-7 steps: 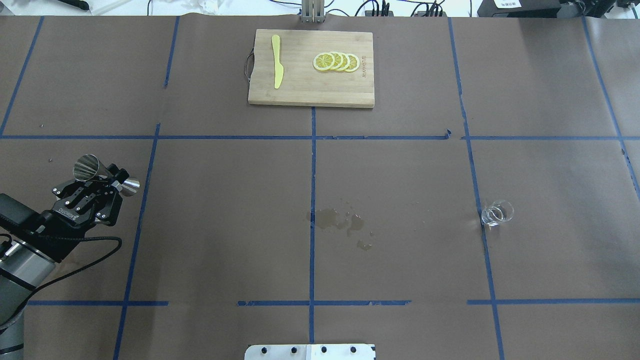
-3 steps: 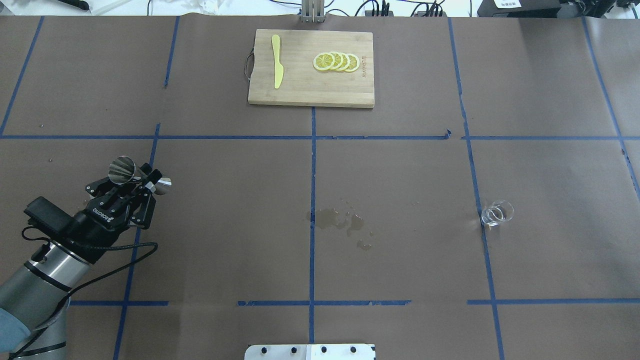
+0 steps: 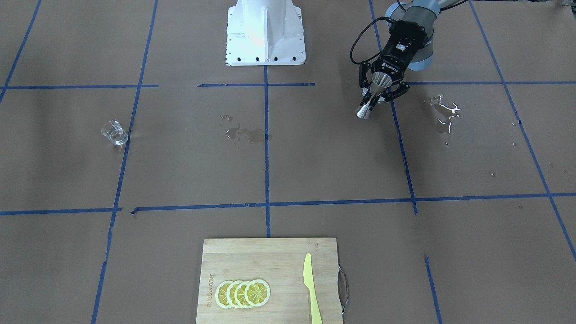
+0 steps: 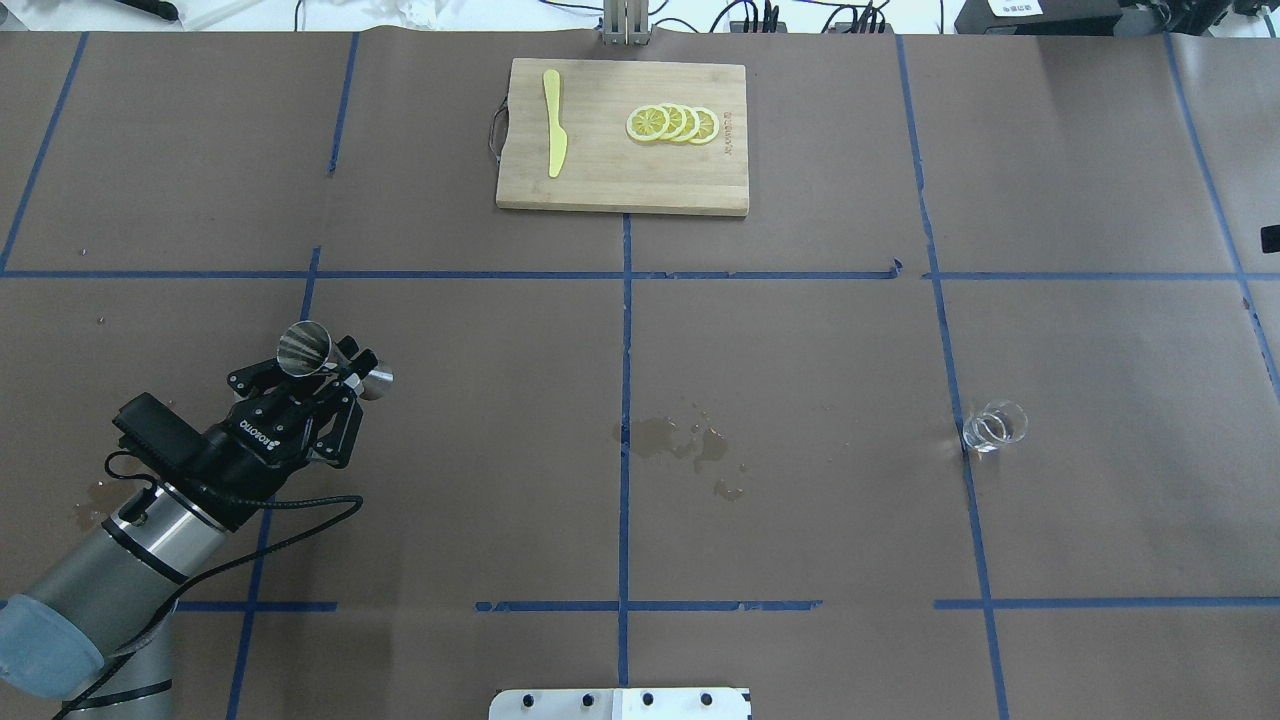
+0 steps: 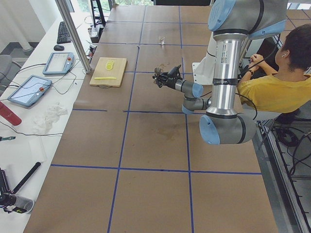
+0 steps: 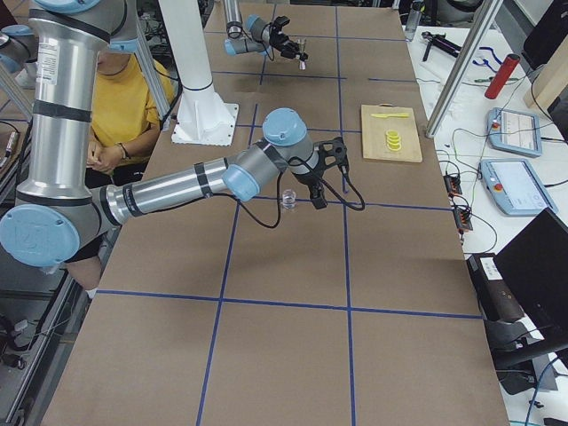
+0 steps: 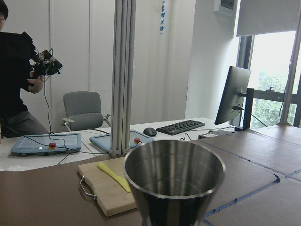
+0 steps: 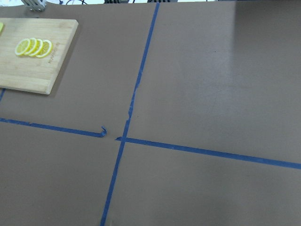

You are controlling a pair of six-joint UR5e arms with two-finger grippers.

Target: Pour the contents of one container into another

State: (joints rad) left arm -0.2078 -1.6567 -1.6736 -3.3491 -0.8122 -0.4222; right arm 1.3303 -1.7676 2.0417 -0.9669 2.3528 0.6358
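Note:
The steel jigger [image 4: 318, 352] hangs above the table's left part, tilted, with my left gripper [image 4: 345, 368] shut on its narrow waist. The front-facing view shows the jigger [image 3: 376, 90] in the left gripper [image 3: 377, 96] right of centre. The jigger's wide cone [image 7: 174, 181] fills the bottom of the left wrist view. The clear glass cup [image 4: 996, 424] stands alone at the right on a blue tape line, and the same cup [image 3: 114, 132] shows at the front-facing view's left. My right gripper [image 6: 321, 177] hovers close to the cup [image 6: 287, 200] in the exterior right view only; it is wide open.
A wooden cutting board [image 4: 600, 180] at the far middle carries lemon slices [image 4: 672, 123] and a yellow knife [image 4: 554, 135]. Wet patches mark the paper at the centre [image 4: 680, 440] and by the left arm [image 3: 445, 112]. A person in yellow [image 5: 272, 92] sits behind the robot.
My left arm has carried the jigger to the right, toward the table's middle. The glass cup has not moved.

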